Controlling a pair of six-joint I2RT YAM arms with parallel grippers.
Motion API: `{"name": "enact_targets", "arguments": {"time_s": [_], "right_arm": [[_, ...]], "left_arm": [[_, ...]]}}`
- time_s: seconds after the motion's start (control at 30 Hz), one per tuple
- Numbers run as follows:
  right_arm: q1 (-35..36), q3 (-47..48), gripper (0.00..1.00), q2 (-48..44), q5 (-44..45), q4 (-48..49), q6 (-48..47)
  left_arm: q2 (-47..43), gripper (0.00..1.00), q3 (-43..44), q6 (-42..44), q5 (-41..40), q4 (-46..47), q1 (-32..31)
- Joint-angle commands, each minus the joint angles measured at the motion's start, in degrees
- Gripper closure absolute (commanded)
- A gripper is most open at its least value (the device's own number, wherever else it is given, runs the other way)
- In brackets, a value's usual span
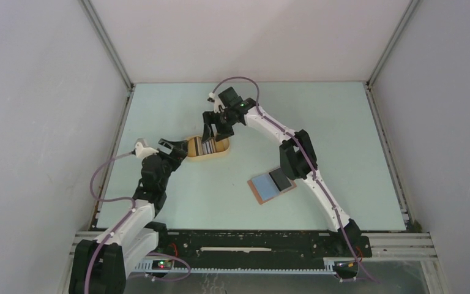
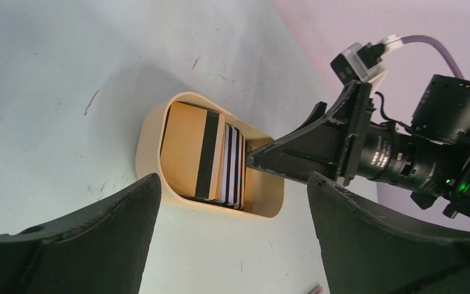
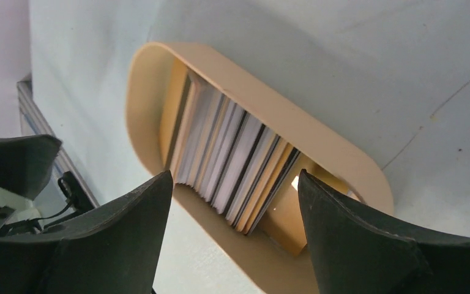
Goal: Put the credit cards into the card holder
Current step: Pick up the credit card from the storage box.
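On the table [image 1: 343,122] the yellow tray [image 1: 209,157] holds the credit cards [image 3: 232,159] upright, packed tight; the card holder [image 1: 271,185] lies open, well apart. The right gripper [image 3: 234,177] above the stack and the left gripper [image 1: 180,149] at the tray end both have jaws spread. Risk: w/ such packing, fingers may pinch 2+ cards or drag the tray.

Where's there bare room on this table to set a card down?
Bare table runs along the far edge and right of the right arm. Another patch lies at the near middle, between the left arm and the card holder. Crowded: the yellow tray of credit cards, both the left gripper and right gripper at it.
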Motion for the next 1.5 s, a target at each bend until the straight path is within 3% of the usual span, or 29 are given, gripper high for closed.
{"name": "enact_targets", "arguments": {"time_s": [0.0, 0.47, 1.07, 1.47], "right_arm": [[0.1, 3.1, 0.16, 0.2, 3.8, -0.7, 2.1], [1.5, 2.8, 0.13, 2.3, 1.4, -0.2, 5.9], [0.6, -1.6, 0.16, 3.4, -17.3, 9.1, 17.1], [0.1, -0.6, 0.18, 2.2, -16.0, 6.3, 14.4]], "left_arm": [[-1.5, 0.06, -1.7, -1.6, -1.8, 2.3, 0.6], [-1.6, 0.06, -2.0, -1.7, -1.4, 2.8, 0.8], [-2.6, 0.06, -3.5, -1.8, -1.1, 4.8, 0.9], [-2.6, 0.06, -3.7, -1.8, -0.9, 5.3, 1.0]]}}
